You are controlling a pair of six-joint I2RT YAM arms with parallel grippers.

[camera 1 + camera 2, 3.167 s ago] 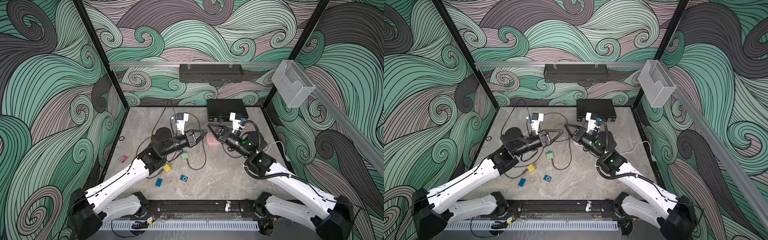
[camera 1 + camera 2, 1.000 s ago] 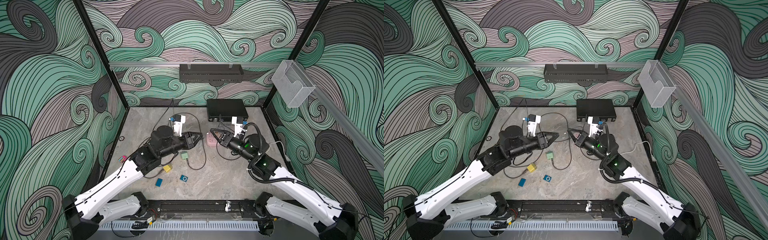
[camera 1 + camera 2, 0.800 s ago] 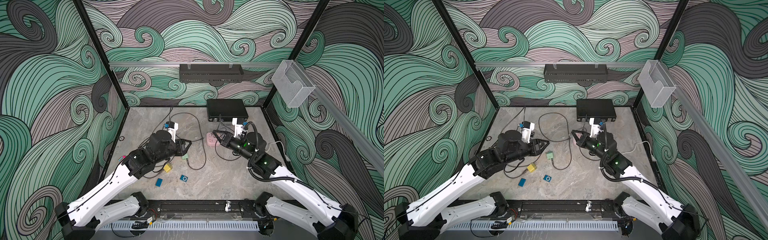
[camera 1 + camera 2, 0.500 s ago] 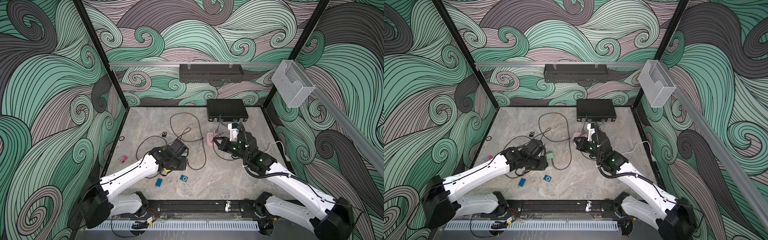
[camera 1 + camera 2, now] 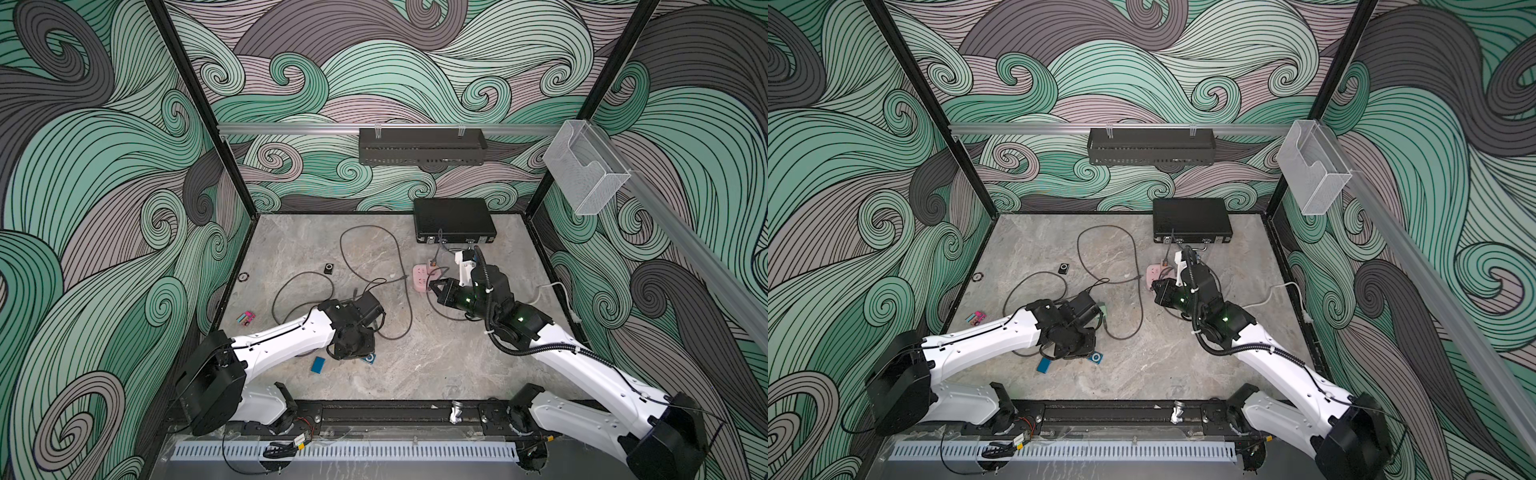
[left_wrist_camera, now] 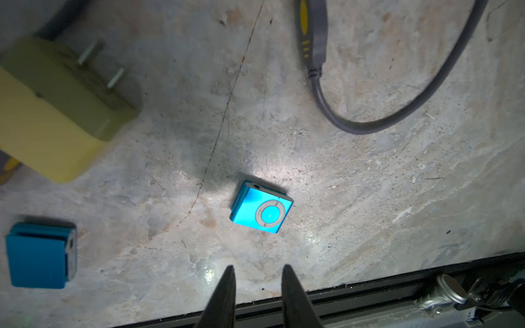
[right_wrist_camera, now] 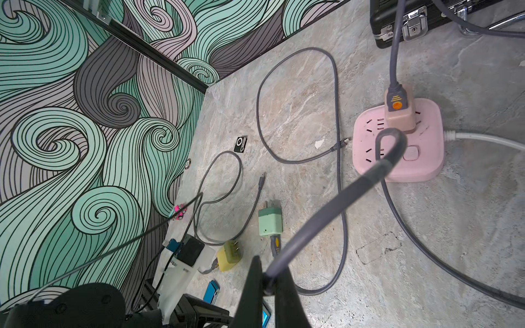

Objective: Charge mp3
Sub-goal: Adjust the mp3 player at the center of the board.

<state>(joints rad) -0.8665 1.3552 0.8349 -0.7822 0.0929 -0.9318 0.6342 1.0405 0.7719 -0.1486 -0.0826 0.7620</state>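
Pinching a grey cable [image 7: 335,203], the right end effector [image 7: 268,277] is closed.

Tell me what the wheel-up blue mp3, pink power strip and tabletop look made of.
Blue mp3: probably anodised metal, with a satin sheen and crisp edges. Power strip: matte pink plastic with rounded moulded corners. Tabletop: veined, stone-look surface with semi-gloss glare; real stone or laminate is unclear.

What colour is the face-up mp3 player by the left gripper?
The mp3 player is bright blue with a silver ring; best in left wrist view.
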